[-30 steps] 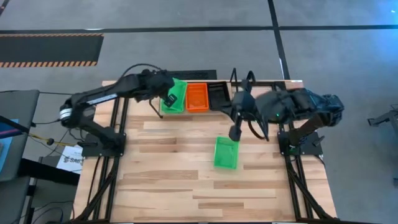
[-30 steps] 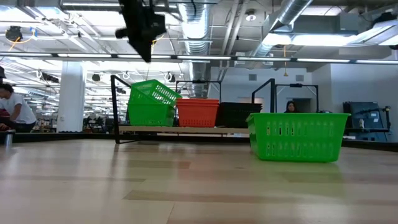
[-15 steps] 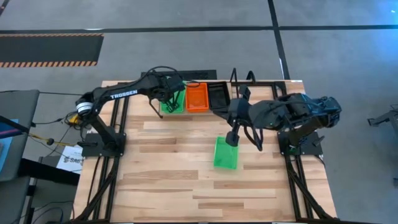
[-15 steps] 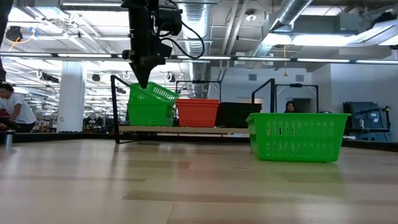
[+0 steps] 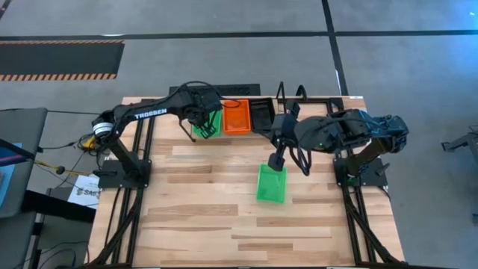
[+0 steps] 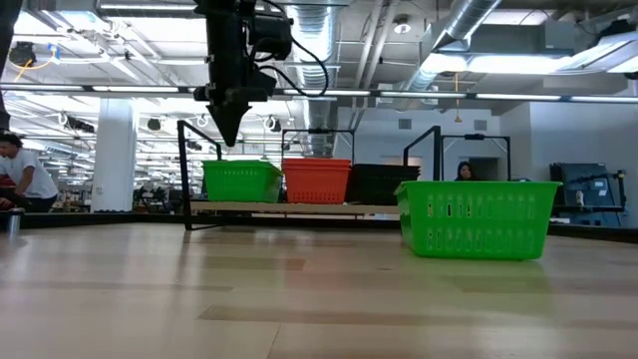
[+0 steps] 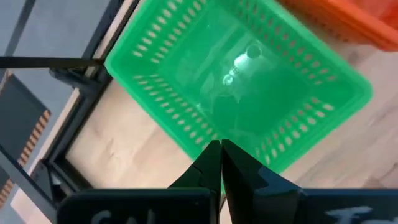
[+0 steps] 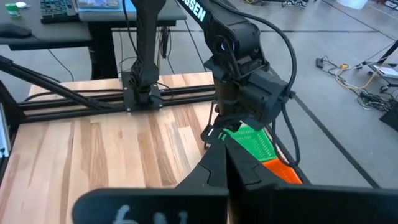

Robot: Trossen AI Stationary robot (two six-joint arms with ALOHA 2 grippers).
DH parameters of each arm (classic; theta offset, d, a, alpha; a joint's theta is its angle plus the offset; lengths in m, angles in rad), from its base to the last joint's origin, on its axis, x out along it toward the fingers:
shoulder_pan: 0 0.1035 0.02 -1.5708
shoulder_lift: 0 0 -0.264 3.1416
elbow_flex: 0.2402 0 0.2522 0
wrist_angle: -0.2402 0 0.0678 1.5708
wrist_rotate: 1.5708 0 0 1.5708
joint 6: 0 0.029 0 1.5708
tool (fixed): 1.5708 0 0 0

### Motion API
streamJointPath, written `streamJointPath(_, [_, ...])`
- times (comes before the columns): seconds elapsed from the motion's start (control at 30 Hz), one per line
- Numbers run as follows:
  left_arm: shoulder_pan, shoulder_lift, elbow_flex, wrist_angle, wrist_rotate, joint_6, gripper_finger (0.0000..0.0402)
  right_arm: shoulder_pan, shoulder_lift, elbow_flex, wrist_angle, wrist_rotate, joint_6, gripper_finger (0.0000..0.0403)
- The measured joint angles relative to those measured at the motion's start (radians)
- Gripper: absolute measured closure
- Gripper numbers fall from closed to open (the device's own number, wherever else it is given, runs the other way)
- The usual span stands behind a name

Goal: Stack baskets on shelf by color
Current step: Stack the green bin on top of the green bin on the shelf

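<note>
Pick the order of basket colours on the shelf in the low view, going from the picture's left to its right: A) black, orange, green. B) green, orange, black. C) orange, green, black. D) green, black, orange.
B: on the shelf the green basket sits leftmost, the orange basket beside it, then the black basket.

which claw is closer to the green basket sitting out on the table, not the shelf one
Right. The right claw hangs high above that green basket's far end; the left claw is off over the shelf.
</note>
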Motion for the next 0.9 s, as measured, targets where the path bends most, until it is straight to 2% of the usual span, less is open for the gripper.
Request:
streamJointPath(0.17, [-0.039, -0.031, 0.002, 0.034, -0.006, 0.006, 0.0401, 0.001, 0.000, 0.000, -0.011, 0.000, 0.001, 0.0398])
streamJointPath(0.27, [-0.092, -0.081, 0.021, 0.031, -0.003, -0.028, 0.0401, 0.001, -0.002, 0.000, -0.082, -0.001, 0.065, 0.0400])
streamJointPath(0.37, [-0.165, -0.153, 0.024, 0.022, 0.003, -0.085, 0.0401, 0.000, -0.004, 0.000, -0.246, -0.001, 0.241, 0.0400])
streamJointPath(0.5, [-0.279, -0.261, 0.021, 0.014, 0.008, -0.184, 0.0401, -0.001, 0.010, -0.025, -0.545, -0.002, 0.595, 0.0400])
streamJointPath(0.53, [-0.305, -0.283, 0.018, 0.008, 0.003, -0.210, 0.0401, 0.000, 0.015, -0.045, -0.572, -0.008, 0.686, 0.0400])
streamJointPath(0.63, [-0.377, -0.335, 0.017, -0.014, -0.026, -0.279, 0.0401, 0.003, 0.007, -0.167, -0.448, -0.065, 0.745, 0.0397])
streamJointPath(0.7, [-0.417, -0.359, 0.016, -0.035, -0.054, -0.318, 0.0401, 0.009, 0.010, -0.216, -0.425, -0.111, 0.802, 0.0397])
streamJointPath(0.9, [-0.485, -0.382, 0.015, -0.128, -0.102, -0.376, 0.0401, 0.021, 0.081, -0.371, -0.545, -0.238, 1.110, 0.0393])
